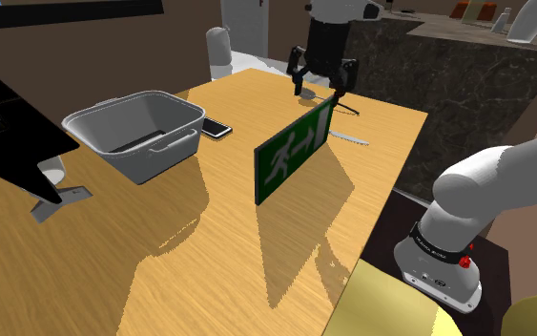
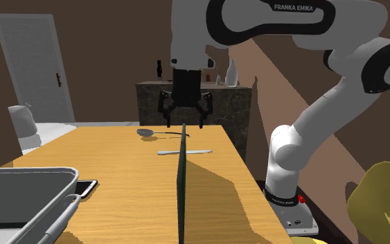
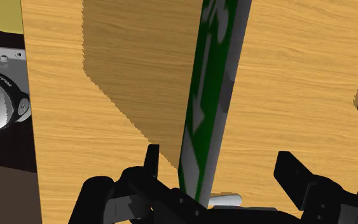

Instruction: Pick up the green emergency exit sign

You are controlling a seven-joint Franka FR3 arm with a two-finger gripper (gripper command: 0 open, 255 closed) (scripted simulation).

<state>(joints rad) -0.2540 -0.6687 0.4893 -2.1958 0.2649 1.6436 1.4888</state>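
Spread black two-finger gripper [image 1: 319, 91] above the thin green rectangular exit sign [image 1: 293, 153].
It stands on edge; its top edge runs between the fingers, neither touching.

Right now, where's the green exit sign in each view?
Shoulder view: sign upright at mid-picture, face showing, to the right of the grey bin.
Second exterior view: sign edge-on, a thin vertical line at centre.
Wrist view: sign runs between the open fingers.
Shared landmark: gripper over one end of the sign.
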